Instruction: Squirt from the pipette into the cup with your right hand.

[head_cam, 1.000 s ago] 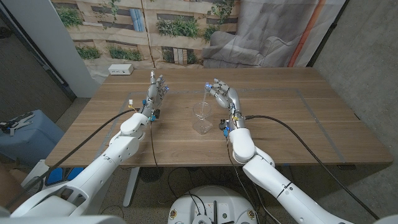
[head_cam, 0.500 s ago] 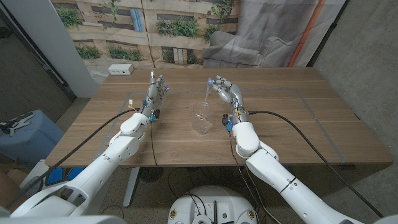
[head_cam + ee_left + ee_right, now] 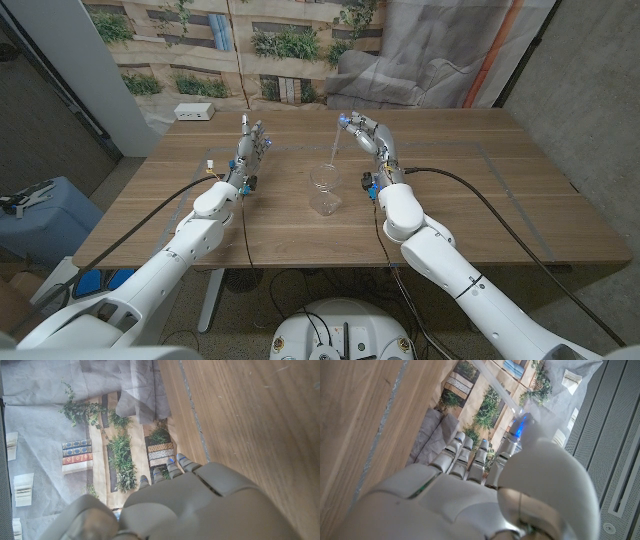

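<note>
Near the middle of the brown wooden tabletop (image 3: 480, 190) stands a clear plastic cup (image 3: 323, 190). Above and just behind it, the right hand (image 3: 362, 135) pinches a thin clear pipette (image 3: 334, 152), its tip angled down over the cup's rim. Well apart, the left hand (image 3: 252, 143) holds nothing, fingers straight.

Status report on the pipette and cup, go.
Right hand holds clear plastic pipette, tip angled down over clear plastic cup. Left hand open, apart from cup. Nothing in the way.
</note>
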Robot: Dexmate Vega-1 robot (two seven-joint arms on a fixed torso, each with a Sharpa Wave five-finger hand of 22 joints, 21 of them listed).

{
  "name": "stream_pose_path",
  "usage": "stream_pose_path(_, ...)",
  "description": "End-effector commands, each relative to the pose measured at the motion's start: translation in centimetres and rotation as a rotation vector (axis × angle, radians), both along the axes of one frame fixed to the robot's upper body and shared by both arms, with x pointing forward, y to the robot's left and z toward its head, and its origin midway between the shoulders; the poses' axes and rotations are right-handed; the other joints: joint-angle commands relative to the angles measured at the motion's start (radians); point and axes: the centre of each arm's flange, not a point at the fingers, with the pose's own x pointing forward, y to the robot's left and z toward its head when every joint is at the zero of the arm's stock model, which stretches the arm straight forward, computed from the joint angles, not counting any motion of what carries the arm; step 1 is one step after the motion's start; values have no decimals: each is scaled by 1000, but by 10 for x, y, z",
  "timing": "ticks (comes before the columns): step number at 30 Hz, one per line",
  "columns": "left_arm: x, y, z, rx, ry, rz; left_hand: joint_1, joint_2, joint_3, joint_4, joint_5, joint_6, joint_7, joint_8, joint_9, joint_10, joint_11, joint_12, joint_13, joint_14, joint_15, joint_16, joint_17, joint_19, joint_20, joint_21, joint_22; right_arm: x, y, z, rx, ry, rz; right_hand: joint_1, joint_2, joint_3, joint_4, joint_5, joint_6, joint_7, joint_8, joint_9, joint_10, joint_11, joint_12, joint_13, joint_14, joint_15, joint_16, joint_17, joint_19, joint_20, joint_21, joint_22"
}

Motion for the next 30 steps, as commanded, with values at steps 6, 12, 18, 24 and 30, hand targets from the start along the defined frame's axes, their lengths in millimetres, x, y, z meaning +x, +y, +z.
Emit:
stream_pose_path(6, 0, 0, 0, -1, 0, 2, 1, 42, -6, 1, 5, -7, -6, 6, 2, -4, -3, 5, 5, -8, -114, 6, 2, -6, -91, 6, 2, 0, -11, 33, -2, -35, -8, 6, 10, -4, 2, 9, 15, 2, 6, 3, 5, 9, 0, 2, -2, -84, 5, 2, 2, 7, -2, 6)
stream_pose_path(12, 0, 0, 0, 1, 0, -1, 1, 42, -6, 1, 5, -7, -6, 6, 2, -4, -3, 5, 5, -8, -115, 6, 2, -6, -91, 6, 2, 4, -10, 40, -7, -50, -20, 10, 8, -6, -1, 13, 23, 18, 9, 3, 12, 15, 2, 2, -2, -80, 5, 2, 1, 6, -2, 6)
stream_pose_path(18, 0, 0, 0, -1, 0, 2, 1, 42, -6, 1, 5, -6, -6, 6, 2, -4, -4, 5, 5, -8, -115, 6, 2, -6, -91, 6, 2, 12, -10, 48, -14, -66, -33, 12, 6, -7, -2, 16, 26, 22, 10, 3, 15, 18, 3, 2, -3, -80, 4, 2, 1, 7, -2, 6)
stream_pose_path(24, 0, 0, 0, 1, 0, -1, 1, 42, -6, 1, 5, -6, -6, 6, 2, -6, -3, 4, 5, -9, -114, 6, 2, -8, -91, 5, 2, 19, -12, 55, -16, -79, -48, 14, 5, -8, -2, 18, 29, 23, 10, 2, 15, 18, 2, 2, -4, -78, 4, 2, 1, 7, -2, 6)
stream_pose_path(30, 0, 0, 0, 1, 0, -2, 1, 43, -6, 1, 5, -5, -6, 6, 2, -3, -2, 5, 5, -8, -115, 6, 2, -6, -91, 6, 2, 29, -12, 61, -13, -83, -63, 15, 4, -9, -2, 20, 30, 22, 10, 2, 10, 18, 0, 1, -4, -80, 3, 2, 1, 7, -1, 6)
